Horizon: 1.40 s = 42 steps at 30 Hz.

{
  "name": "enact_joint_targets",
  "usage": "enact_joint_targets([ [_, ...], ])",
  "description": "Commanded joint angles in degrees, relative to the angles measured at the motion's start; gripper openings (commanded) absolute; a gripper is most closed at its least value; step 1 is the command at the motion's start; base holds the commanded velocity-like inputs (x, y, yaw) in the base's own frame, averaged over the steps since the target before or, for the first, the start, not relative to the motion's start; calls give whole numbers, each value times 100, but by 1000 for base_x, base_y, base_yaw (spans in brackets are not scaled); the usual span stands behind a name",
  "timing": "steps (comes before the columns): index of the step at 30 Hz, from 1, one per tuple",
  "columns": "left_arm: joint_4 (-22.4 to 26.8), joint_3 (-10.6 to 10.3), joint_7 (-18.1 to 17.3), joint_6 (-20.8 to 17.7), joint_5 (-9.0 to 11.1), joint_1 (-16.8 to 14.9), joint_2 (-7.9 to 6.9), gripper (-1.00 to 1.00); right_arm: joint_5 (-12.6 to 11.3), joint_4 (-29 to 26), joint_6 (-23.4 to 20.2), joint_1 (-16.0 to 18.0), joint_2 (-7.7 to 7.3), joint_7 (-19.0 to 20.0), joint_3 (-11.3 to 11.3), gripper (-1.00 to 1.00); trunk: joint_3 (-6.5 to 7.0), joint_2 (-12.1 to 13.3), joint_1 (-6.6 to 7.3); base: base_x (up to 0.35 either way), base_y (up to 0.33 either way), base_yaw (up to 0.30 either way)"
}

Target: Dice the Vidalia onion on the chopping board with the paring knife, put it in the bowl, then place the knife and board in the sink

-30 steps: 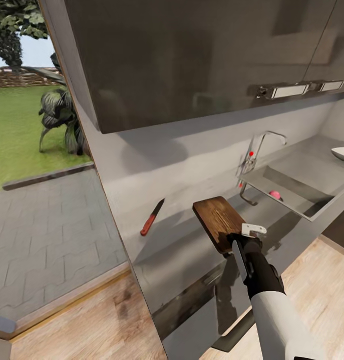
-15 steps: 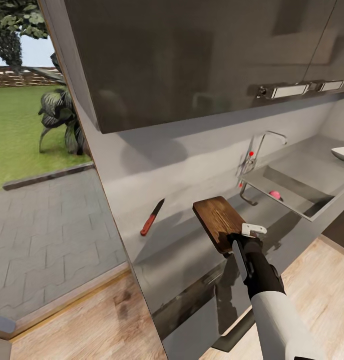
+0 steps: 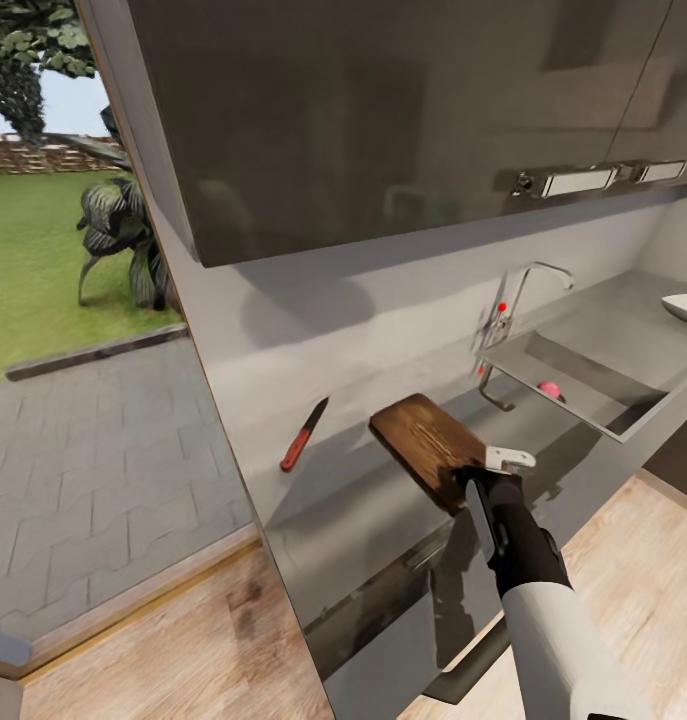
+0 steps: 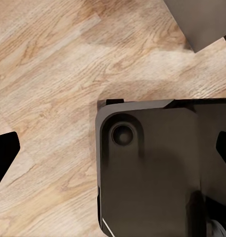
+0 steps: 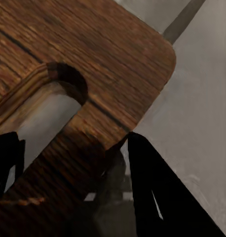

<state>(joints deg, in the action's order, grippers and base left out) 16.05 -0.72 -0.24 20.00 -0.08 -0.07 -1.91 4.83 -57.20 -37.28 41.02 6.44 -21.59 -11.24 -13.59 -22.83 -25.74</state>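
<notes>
We are seeing the chopping board, dark brown wood with visible grain, rounded corners and a handle slot, lying on the glossy grey countertop with its near end at the counter's front. The paring knife, red-handled with a dark pointed blade, is lying left of the board, well apart. The pinkish-red Vidalia onion is sitting in the grey steel sink. The white bowl is resting beyond the sink.

White forearm — black wrist — pale end effector.
</notes>
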Motion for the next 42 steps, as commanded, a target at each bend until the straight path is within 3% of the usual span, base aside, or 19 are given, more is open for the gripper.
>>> enact_joint_targets([
  [1,3,-7,-2,13,-1,-1,-2,100,-69,315,-15,2,7,6,-36,-100,-11,-8,-4,0,0,0],
  [7,-3,-7,-2,13,0,-1,0,100,-70,307,-16,2,0,6,-190,-100,-9,-8,-4,0,0,0],
  [31,-6,-7,-2,13,0,-1,2,100,-78,299,-16,2,14,6,-196,-100,191,-8,-4,-2,0,0],
  [42,-69,-7,-2,13,-2,-1,6,100,-78,290,-16,2,15,6,-195,-100,290,-8,-4,-241,-107,0],
])
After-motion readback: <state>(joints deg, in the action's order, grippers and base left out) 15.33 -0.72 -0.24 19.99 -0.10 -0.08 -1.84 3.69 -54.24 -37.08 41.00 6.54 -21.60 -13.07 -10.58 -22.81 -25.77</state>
